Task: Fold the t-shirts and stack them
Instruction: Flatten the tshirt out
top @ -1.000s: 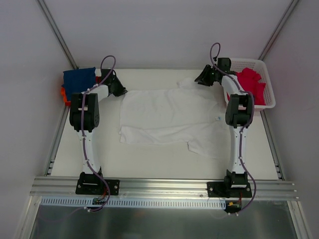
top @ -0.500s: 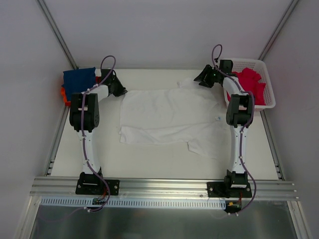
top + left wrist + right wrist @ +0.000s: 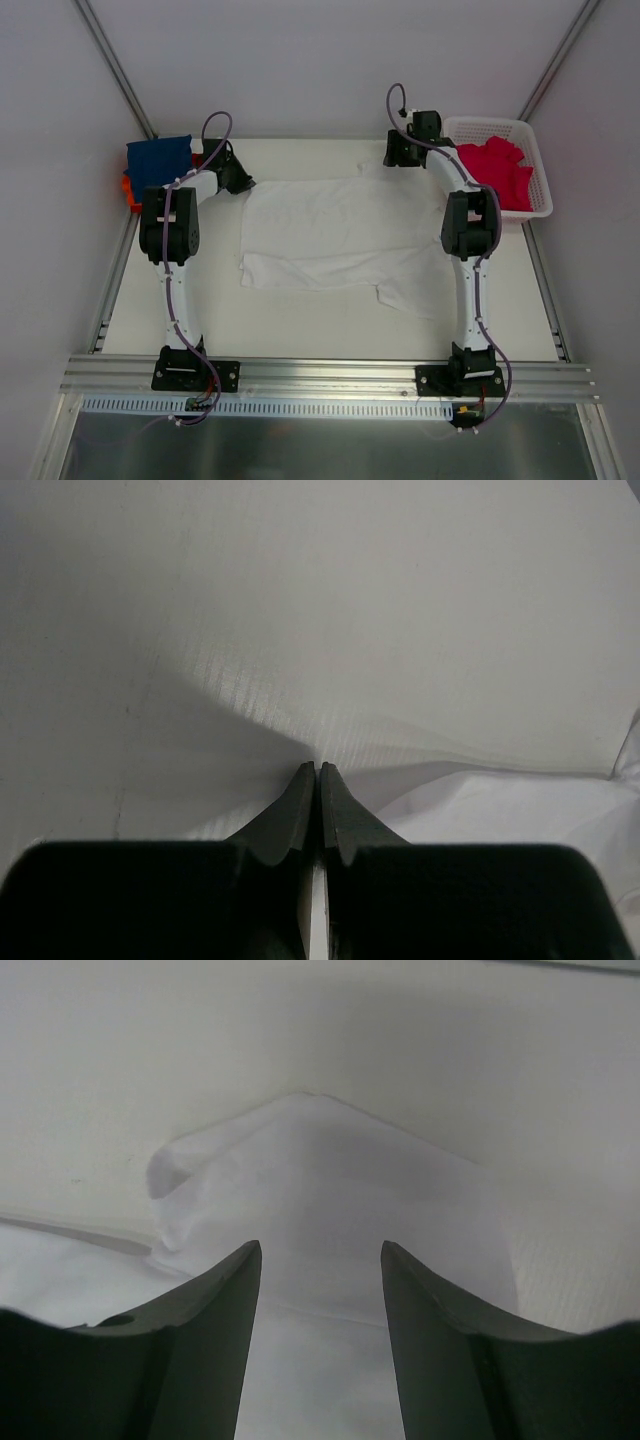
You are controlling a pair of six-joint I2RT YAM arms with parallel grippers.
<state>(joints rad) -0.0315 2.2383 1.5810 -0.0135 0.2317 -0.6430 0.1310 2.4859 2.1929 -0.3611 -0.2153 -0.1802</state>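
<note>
Item: white t-shirt (image 3: pixel 340 235), spread flat mid-table. Left gripper (image 3: pixel 318 770): shut at its far left corner; whether cloth is pinched, unclear. Right gripper (image 3: pixel 320 1247): open, straddling the far right sleeve (image 3: pixel 330 1170). Step: taking hold for the first fold. Next, likely: close squarely on the sleeve

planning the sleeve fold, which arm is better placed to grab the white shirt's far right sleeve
Probably right. The right pincer is open over the sleeve, which shows between its fingers. The left pincer is shut at the shirt's opposite far corner.
</note>
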